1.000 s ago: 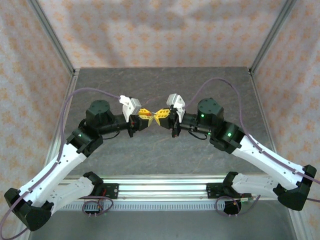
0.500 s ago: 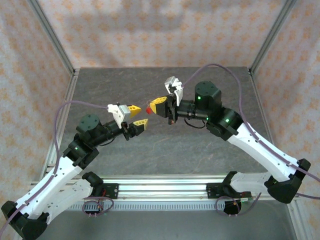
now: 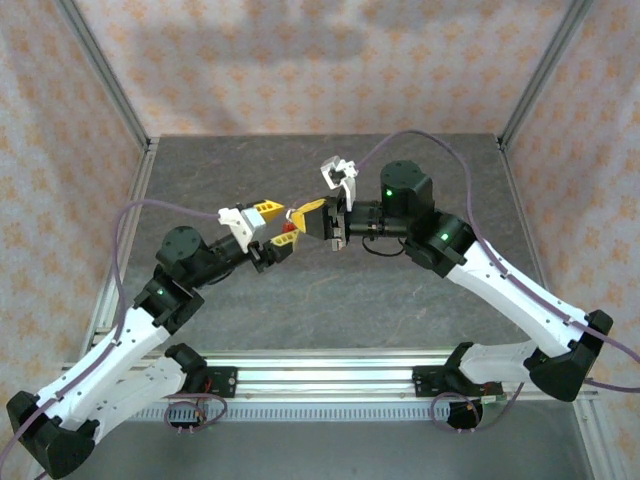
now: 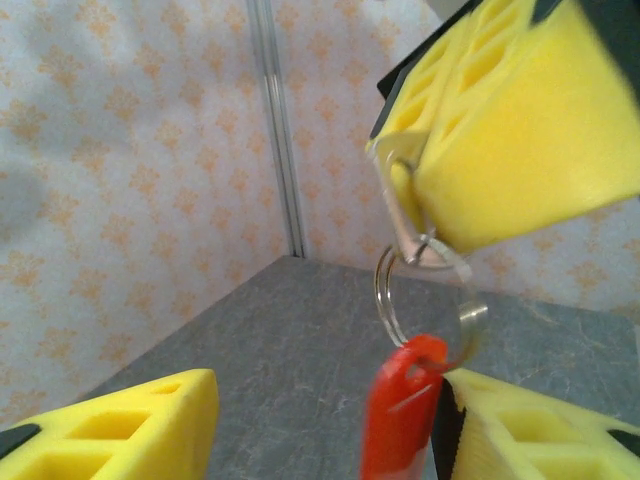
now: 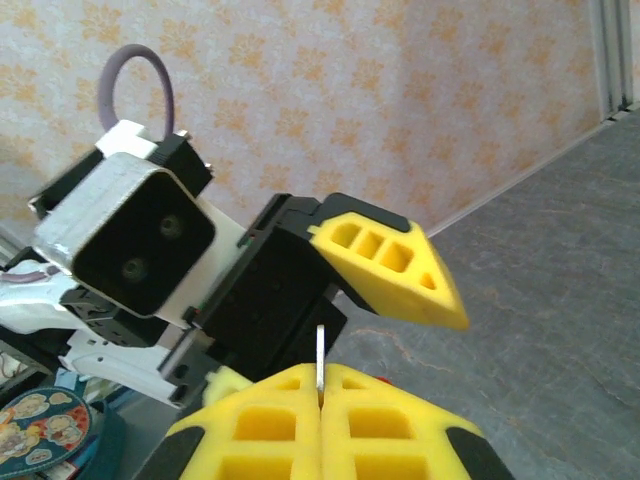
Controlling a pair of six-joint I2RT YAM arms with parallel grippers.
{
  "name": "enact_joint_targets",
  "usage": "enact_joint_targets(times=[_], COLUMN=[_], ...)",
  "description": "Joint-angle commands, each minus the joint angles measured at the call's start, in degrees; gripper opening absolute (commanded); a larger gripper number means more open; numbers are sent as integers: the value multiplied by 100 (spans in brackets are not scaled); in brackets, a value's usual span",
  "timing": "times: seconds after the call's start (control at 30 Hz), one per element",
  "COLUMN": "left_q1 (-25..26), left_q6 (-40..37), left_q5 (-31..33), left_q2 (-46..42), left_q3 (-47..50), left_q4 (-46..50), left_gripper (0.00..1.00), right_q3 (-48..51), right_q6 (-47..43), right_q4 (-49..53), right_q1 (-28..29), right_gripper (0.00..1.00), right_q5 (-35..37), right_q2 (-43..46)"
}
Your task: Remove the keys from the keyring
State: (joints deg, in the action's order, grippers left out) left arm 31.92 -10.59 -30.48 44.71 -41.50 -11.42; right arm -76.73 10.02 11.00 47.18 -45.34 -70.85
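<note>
**Key pinched on the right, tag not yet taken on the left**

The key (image 4: pixel 400 200) is up in the air over the middle of the table (image 3: pixel 330 310), clamped flat between the closed yellow fingertips of my right gripper (image 3: pixel 303 217). Below it hang the split ring (image 4: pixel 381 290) and then the red keyring tag (image 4: pixel 400 420). My left gripper (image 3: pixel 275 227) is spread wide, one finger on each side of the tag. The tag hangs just beside the finger nearer the right arm, and I cannot tell whether they touch.

I judge I am at the regrasp: one end is held and the other is about to be taken. Next I need to close the left fingers on the tag, or better on the ring itself, without knocking it sideways. Then I have to work the key's hole around the ring's coils, and a straight pull probably won't free it.

The left wrist camera gives me the whole chain of key, ring and tag. The top camera only gives a red fleck between the yellow tips. The right wrist camera adds that the fingers are shut seam to seam with a thin metal edge standing out of them, and the left gripper is close ahead.
</note>
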Motion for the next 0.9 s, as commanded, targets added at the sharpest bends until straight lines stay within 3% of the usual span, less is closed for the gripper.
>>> enact_joint_targets(times=[0.0, 0.87], left_q1=[85, 324], left_q6=[-292, -811], left_q5=[155, 692], left_q2=[45, -59], left_q3=[-112, -302], left_q4=[-332, -562], left_gripper=[56, 53], right_q3=[-71, 95], right_q6=[239, 817], right_q4=[-381, -817], right_q1=[-42, -165], right_gripper=[0, 0], right_q5=[-285, -577], right_q2=[-26, -162])
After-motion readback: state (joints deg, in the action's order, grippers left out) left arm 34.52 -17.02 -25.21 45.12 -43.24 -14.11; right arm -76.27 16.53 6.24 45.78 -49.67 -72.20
